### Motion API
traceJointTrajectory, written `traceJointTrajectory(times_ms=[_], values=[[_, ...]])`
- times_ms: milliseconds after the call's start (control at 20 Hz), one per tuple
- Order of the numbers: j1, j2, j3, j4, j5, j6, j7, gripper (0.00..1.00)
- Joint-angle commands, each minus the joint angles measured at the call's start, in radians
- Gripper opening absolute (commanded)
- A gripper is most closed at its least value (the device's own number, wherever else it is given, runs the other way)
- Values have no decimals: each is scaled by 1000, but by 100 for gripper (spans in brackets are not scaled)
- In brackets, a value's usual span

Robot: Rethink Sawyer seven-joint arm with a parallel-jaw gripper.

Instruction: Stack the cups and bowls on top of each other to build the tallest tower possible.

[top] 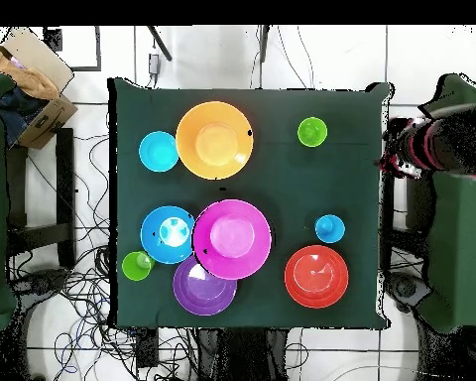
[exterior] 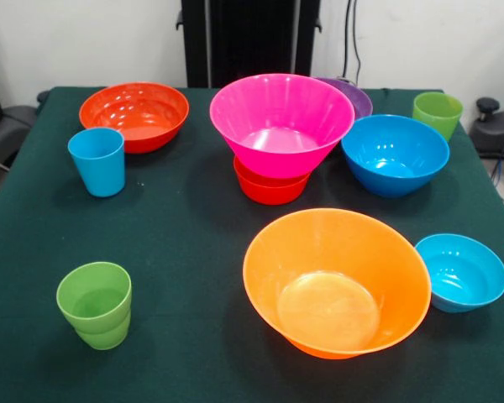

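Here, a dark green desk (exterior: 193, 243) is seen carrying glossy plastic bowls and cups spread across it. The large pink bowl (exterior: 280, 122) is seated upright in a small red-orange bowl (exterior: 270, 188) near the middle, forming the only stack; only the lower bowl's base and rim are seen beneath it. Behind the pink bowl, a purple bowl (exterior: 354, 96) is partly hidden, and a blue bowl (exterior: 395, 154) is set just beside it on the desk. A medium red-orange bowl (exterior: 134, 114) is placed toward the far edge in the front view, with the sky-blue cup (exterior: 97, 161) near it. The large orange bowl (exterior: 336, 282) is standing upright at the near edge, and a small blue bowl (exterior: 460, 272) is touching or almost touching its rim. One lime green cup (exterior: 438, 113) is stood at the far corner near the blue bowl; the other lime green cup (exterior: 95, 304) is stood alone at the near side. The gripper is shown at the right edge of the overhead view, but its state cannot be told.
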Motion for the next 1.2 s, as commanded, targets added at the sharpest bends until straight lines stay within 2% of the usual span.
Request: traceJointTrajectory(times_ms=[50, 400, 850, 1000, 1200], values=[[-12, -127, 6, 361, 15, -135, 24, 100], [-62, -218, 18, 539, 84, -235, 113, 100], [-68, -339, 5, 693, 148, -347, 154, 100], [-66, -345, -7, 714, 149, -379, 152, 100], [-73, -287, -33, 690, 126, -402, 115, 100]])
